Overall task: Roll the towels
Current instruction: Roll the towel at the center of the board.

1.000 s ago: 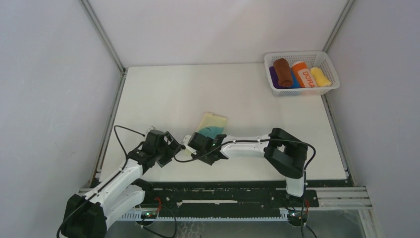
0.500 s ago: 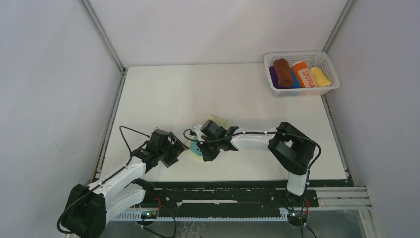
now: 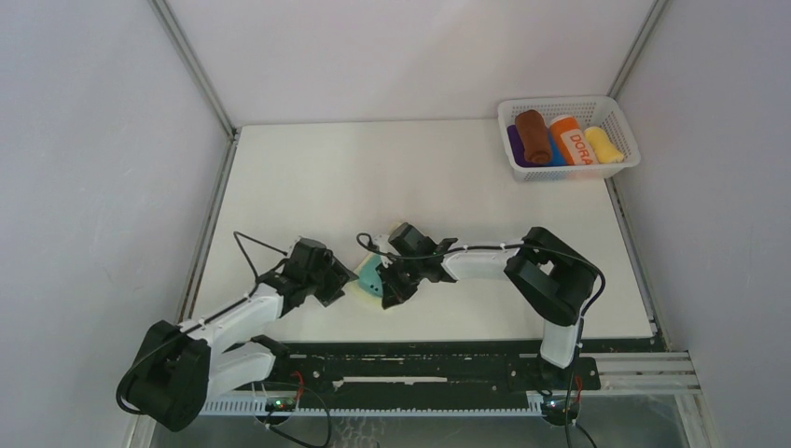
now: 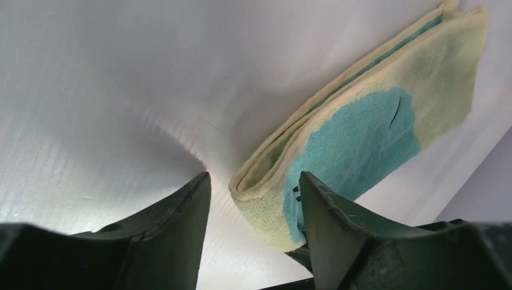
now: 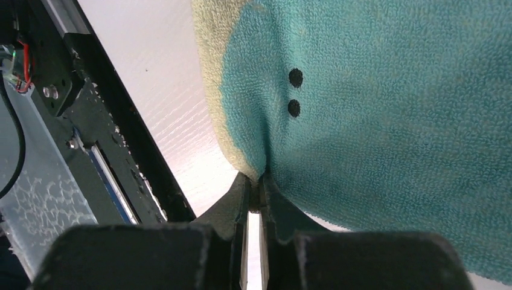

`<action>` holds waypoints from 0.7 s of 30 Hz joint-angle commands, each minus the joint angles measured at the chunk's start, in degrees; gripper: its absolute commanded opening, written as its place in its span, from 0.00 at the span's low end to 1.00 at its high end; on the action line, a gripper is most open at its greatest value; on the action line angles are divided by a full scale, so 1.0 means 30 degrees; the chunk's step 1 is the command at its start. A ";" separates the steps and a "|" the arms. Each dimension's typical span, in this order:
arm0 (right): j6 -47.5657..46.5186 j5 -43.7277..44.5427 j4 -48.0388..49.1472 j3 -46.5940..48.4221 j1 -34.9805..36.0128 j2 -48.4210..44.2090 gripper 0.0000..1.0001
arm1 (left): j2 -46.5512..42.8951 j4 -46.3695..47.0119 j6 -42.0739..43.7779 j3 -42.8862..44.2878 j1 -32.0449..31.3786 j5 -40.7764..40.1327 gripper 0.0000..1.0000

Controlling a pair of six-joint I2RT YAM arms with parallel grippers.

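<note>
Over on the left, the left claw (image 4: 253, 178) sits low on the desk (image 3: 308, 187) at about 9 o'clock of the teal towel (image 4: 362, 130). Its jaws are apart with nothing clamped, and the towel's folded end lies right at the gap between its tips. The towel itself is down by the near edge, around 6 o'clock on the desk and a shade left of centre, doubled over so cream layers show along the fold and a teal patch faces up. Across on its 3 o'clock side is the right claw (image 5: 256, 181), clenched tight on a pinch of the teal cloth just inside the cream border, the terry puckering into the bite. As for handling, this looks a light, limp, fluffy cloth: it should sag from any single pinch, hold no shape by itself, and let its layers slide apart. There's no fear of breaking it, and the pile ought to give good grip. The best hold, I'd say, is across the whole thickness of the folded end, one claw near each corner, so the roll starts straight. Far off at 1 o'clock, the basket (image 3: 623, 161) in the desk's corner holds the brown towel (image 3: 534, 136), lying as a roll among other coloured rolls; that one looks finished.
</note>
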 commanded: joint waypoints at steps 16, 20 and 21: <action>-0.1079 0.4123 0.0373 -0.0520 0.1960 -0.2379 0.32 | 0.1461 -0.1113 -0.0511 0.1729 -0.1148 -0.0905 0.00; -0.2417 0.7145 0.0020 -0.0292 0.3309 -0.2713 0.44 | 0.1247 -0.1738 -0.0807 0.1972 -0.1173 -0.0560 0.00; -0.2687 0.7696 -0.0025 -0.0234 0.3574 -0.2705 0.45 | 0.1163 -0.1824 -0.0896 0.1976 -0.1178 -0.0512 0.00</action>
